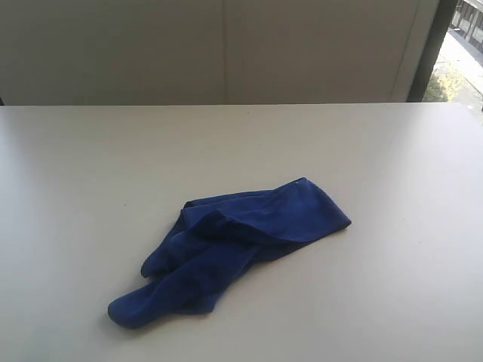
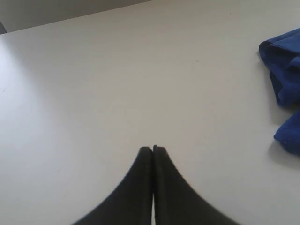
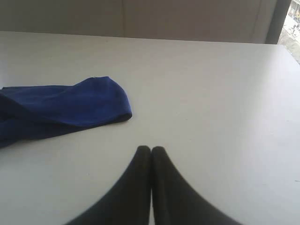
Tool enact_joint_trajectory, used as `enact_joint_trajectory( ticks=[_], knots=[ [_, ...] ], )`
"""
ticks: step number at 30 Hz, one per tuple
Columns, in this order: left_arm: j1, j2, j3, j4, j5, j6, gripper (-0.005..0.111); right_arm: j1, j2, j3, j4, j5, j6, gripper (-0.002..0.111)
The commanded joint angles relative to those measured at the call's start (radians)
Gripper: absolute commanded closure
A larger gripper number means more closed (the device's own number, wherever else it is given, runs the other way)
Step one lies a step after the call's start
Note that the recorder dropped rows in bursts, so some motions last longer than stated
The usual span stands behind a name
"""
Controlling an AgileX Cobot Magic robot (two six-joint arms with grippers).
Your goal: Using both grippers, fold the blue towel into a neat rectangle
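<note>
Towel: deep royal-blue fuzzy microfibre towel (image 1: 249, 234), crumpled in lobes mid-surface, nothing squared yet.
Surface: plain pale surface (image 1: 90, 158).
Left pincer: black left pincer (image 2: 153, 149) clenched, empty, apart from cloth.
Right pincer: black right pincer (image 3: 151, 149) clenched, empty, clear of towel's straight-edged end.
Why: I judge both staged either side, flanking corners.

You are looking at the blue towel (image 1: 234, 241), which is showing as soft, fuzzy cloth with a matt nap, bunching into thick folds. The table (image 1: 90, 166) under it is presenting a smooth, pale, matt top, giving off only a faint sheen. The left gripper (image 2: 153, 149) and right gripper (image 3: 151, 149) are reading as smooth, matt black; plastic or rubber, you cannot tell.
</note>
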Motion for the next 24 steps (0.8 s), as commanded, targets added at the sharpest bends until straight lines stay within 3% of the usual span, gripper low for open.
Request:
enact_joint_trajectory(
  ticks=[1, 10, 16, 20, 24],
  knots=[
    [-0.003, -0.005, 0.002, -0.002, -0.003, 0.004, 0.107, 0.004, -0.007, 0.004, 0.000, -0.011, -0.008, 0.108],
    [-0.003, -0.005, 0.002, 0.000, -0.051, 0.007, 0.107, 0.004, -0.007, 0.004, 0.000, -0.011, -0.008, 0.108],
    [-0.003, -0.005, 0.002, -0.009, -0.186, -0.019, 0.107, 0.004, -0.007, 0.004, 0.000, -0.011, -0.008, 0.108],
    [-0.003, -0.005, 0.002, -0.081, -0.351, -0.257, 0.107, 0.004, -0.007, 0.004, 0.000, -0.011, -0.008, 0.108],
    [-0.003, -0.005, 0.002, -0.083, -0.439, -0.659, 0.107, 0.004, -0.007, 0.004, 0.000, -0.011, -0.008, 0.108]
  ],
)
